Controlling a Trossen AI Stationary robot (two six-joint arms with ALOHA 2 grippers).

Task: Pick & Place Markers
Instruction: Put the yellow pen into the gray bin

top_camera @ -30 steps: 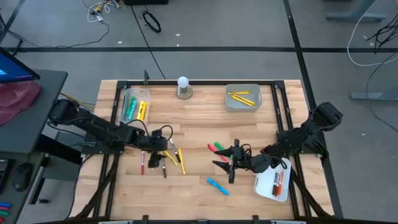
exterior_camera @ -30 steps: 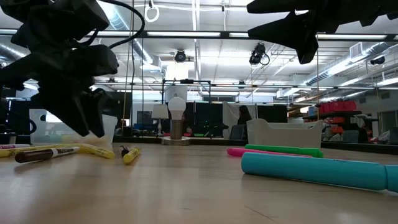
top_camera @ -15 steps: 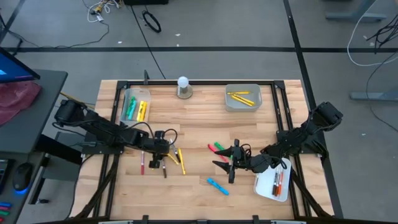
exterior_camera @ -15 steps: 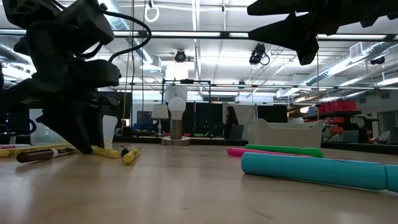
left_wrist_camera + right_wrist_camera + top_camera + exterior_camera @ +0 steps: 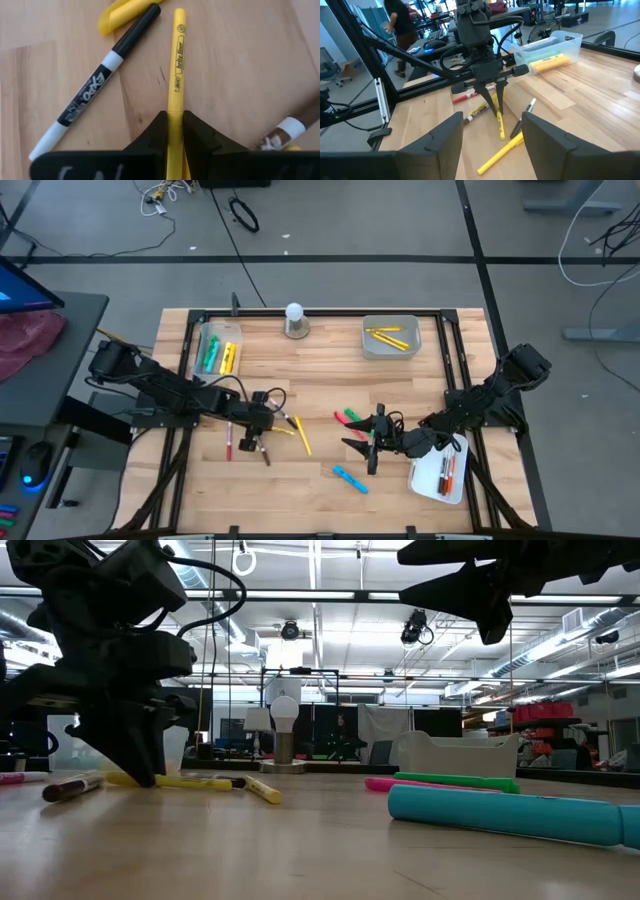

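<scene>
Three trays [image 5: 391, 338], one white bulb [image 5: 294, 312], two arms [image 5: 160, 385].

Yellow highlighter [image 5: 176, 75] with black lettering, between dark fingers [image 5: 150, 137] of left end effector [image 5: 175, 131]. Beside it: marker [image 5: 95, 85] with black cap, white body, black-and-white label. Brown-banded white marker [image 5: 290, 131] on other side. Light wood-grain bench [image 5: 320, 380]. Near black right end effector [image 5: 372, 442]: green [image 5: 353, 418], pink [image 5: 343, 420], light blue [image 5: 350, 479] markers.
</scene>
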